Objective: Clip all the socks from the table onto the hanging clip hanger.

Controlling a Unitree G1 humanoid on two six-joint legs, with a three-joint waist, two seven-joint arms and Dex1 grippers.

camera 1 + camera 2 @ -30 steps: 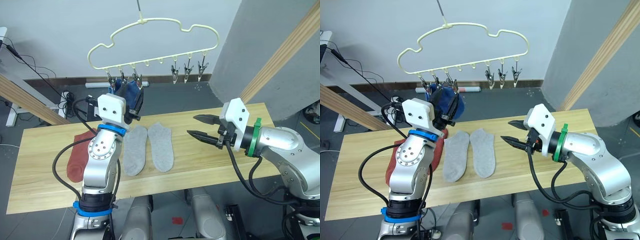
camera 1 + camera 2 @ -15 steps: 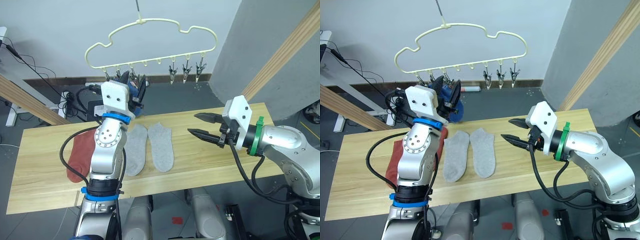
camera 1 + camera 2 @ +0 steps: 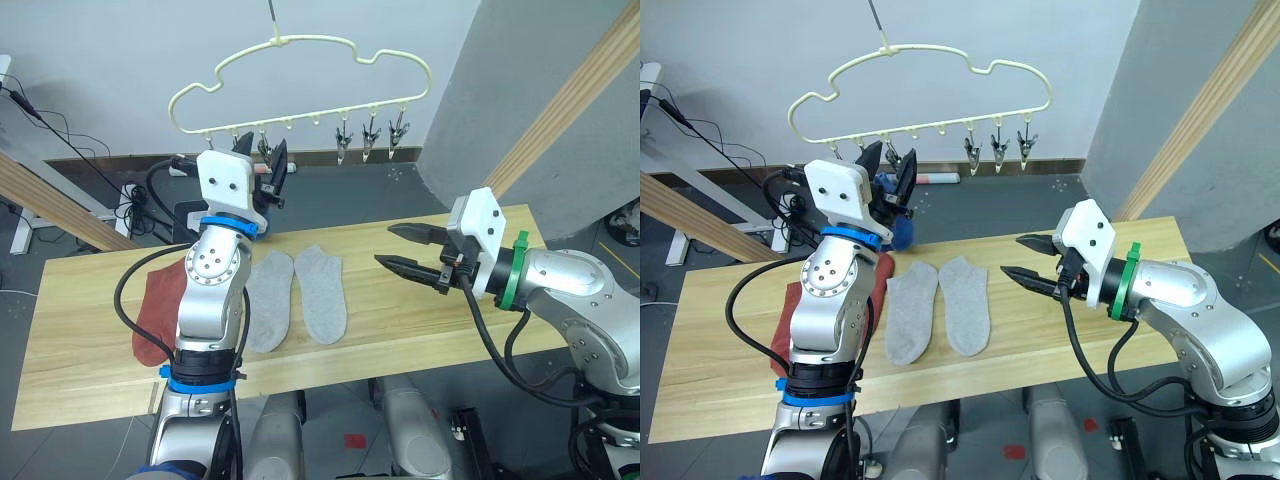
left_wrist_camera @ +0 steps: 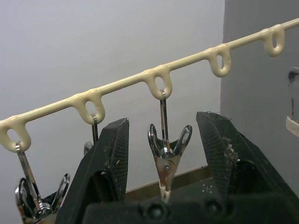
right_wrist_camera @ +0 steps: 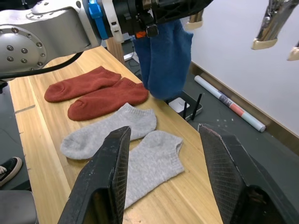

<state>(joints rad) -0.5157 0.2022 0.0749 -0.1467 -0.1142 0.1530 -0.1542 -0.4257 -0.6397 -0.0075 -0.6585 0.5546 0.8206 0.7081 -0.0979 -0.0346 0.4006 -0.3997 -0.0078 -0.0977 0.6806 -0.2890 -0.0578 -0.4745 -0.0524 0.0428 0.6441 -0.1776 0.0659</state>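
On the table (image 3: 420, 345), nearest, two grey socks (image 3: 298, 298) lay side by side at centre, with two rust-red socks (image 3: 158, 310) at their 9 o'clock. The right gripper (image 3: 400, 249) hovered at the grey pair's 3 o'clock, fingers apart and empty. Farther back, a blue sock (image 5: 164, 58) hung beneath the raised left gripper (image 4: 164, 163), whose fingers stood apart around a metal clip (image 4: 165, 156) of the clip hanger (image 3: 300, 85). To do this well, I judged the sock's cuff should sit fully inside the clip's mouth before release, without swinging the hanger.
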